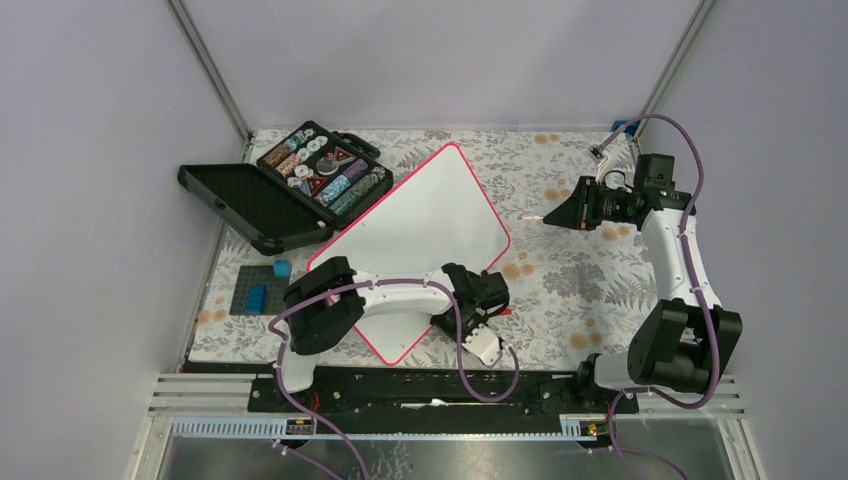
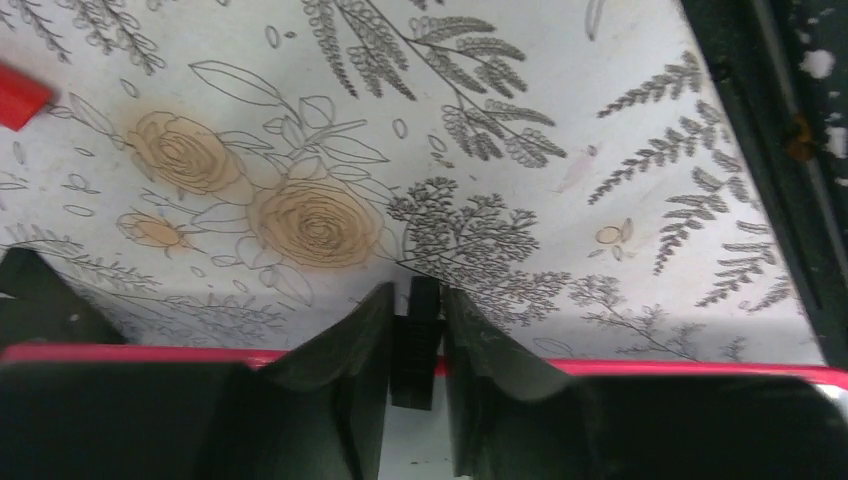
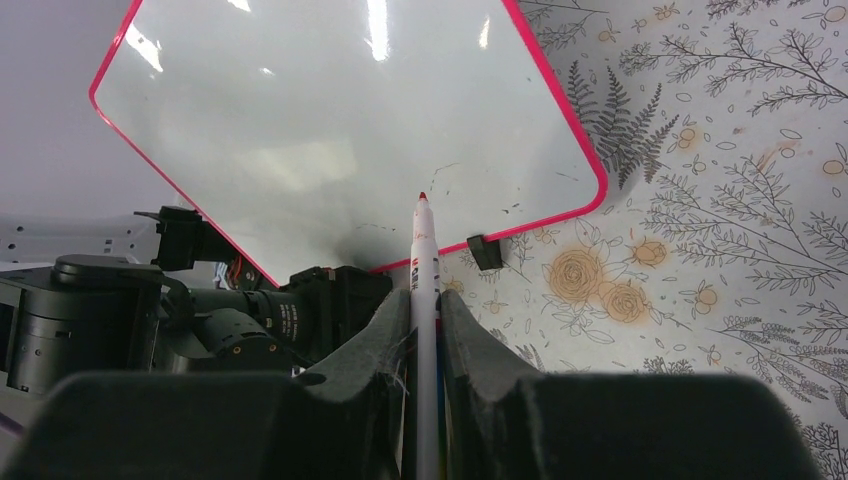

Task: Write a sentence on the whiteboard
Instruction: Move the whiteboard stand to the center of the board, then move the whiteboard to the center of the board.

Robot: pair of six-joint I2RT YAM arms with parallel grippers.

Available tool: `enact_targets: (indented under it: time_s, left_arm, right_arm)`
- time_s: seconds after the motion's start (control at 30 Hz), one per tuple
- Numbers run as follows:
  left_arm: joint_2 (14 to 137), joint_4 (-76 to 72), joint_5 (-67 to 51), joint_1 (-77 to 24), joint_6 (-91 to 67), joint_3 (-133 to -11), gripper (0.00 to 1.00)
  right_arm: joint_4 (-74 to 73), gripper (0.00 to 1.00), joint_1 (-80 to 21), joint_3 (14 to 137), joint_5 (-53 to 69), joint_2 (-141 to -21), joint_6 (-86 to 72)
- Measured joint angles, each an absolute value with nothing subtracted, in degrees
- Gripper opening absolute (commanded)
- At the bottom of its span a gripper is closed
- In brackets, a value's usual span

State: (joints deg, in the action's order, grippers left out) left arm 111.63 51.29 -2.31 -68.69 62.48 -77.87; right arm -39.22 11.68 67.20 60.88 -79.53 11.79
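whiteboard (image 3: 330, 130): a few faint strokes by the lower edge, nothing legible
marker (image 3: 424, 270): small barrel print, unreadable

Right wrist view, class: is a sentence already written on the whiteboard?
No, the whiteboard is bare of words, showing only glare and faint grey specks near the marker tip.
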Motion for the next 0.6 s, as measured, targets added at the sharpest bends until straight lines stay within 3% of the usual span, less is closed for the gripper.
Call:
enact_targets:
  time_s: [0.07,0.1,0.13,0.37,0.6]
  left_arm:
    - [111.9,51.0,-1.4,-68.9,63.0,-78.0,0.58]
    - [112.0,50.5,-0.6,-68.9,63.1,-78.1,0.81]
    - [112.2,50.0,0.2,-69.0,62.8,-78.4,0.96]
    - [110.7,49.9,2.0,-70.4,57.8,-82.3,0.99]
    - [100.5,52.7,0.2,-71.3,49.2,-86.2,0.99]
  right_arm:
    - [-39.6,0.0,11.6,67.2,60.9,-79.2,12.3]
    - [-39.8,0.0,11.6,67.2,60.9,-79.1,12.5]
    - [-40.0,0.0,11.6,67.2,60.9,-79.0,12.7]
    - [-40.2,0.0,9.5,67.7,60.1,-78.3,13.1]
    - [-39.2,0.0,4.3,73.1,58.3,-78.4,11.1]
